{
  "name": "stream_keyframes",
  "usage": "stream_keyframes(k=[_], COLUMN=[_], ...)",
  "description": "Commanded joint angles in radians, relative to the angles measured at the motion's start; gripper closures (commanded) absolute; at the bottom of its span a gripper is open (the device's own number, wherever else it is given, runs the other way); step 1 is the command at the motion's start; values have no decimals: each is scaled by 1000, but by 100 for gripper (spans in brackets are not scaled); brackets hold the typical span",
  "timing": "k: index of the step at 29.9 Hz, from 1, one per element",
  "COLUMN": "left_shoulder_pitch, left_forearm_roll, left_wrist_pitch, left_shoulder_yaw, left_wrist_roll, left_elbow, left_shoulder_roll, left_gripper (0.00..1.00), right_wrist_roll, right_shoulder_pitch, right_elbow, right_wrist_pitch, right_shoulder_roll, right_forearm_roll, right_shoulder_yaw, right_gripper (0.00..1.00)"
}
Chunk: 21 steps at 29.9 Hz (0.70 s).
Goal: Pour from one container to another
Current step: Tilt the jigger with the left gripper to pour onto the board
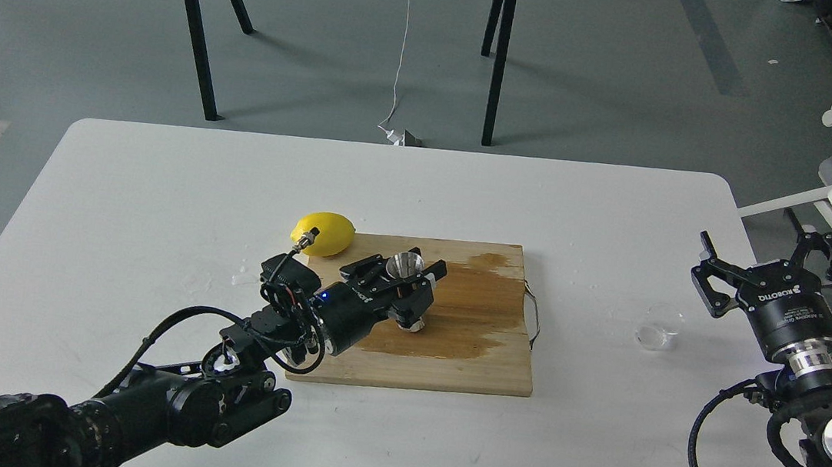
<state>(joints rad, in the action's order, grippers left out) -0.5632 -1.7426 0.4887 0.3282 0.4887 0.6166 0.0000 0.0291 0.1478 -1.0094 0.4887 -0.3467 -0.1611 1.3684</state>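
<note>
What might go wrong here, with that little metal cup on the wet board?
1. The steel jigger is tall with a narrow waist, held between the left gripper fingers over a wet patch of the cutting board; it may tip or slide if released carelessly.
2. The clear glass cup stands alone near the table's right side, just in front of the open right gripper; a misjudged approach could knock it over.

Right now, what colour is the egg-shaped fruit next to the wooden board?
Bright yellow: it is a lemon, seen best in the head view.
</note>
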Motion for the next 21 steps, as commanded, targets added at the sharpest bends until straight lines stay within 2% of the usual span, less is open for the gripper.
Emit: stream_keyframes(k=[1,7,21], left_shoulder_pitch=[0,0,14], left_forearm_roll=[0,-2,-6], left_wrist_pitch=[0,0,0], left_shoulder_yaw=[0,0,-3], left_wrist_roll=[0,0,0], left_elbow=[0,2,8], left_shoulder_roll=[0,0,0], left_gripper=[38,22,18], right_wrist_roll=[0,0,0], right_shoulder_pitch=[-1,-1,-8], right_elbow=[0,0,0], right_wrist_pitch=[0,0,0], right_shoulder_roll=[0,0,0], right_forearm_roll=[0,0,0], right_shoulder_yaw=[1,1,3], right_gripper=[1,1,1])
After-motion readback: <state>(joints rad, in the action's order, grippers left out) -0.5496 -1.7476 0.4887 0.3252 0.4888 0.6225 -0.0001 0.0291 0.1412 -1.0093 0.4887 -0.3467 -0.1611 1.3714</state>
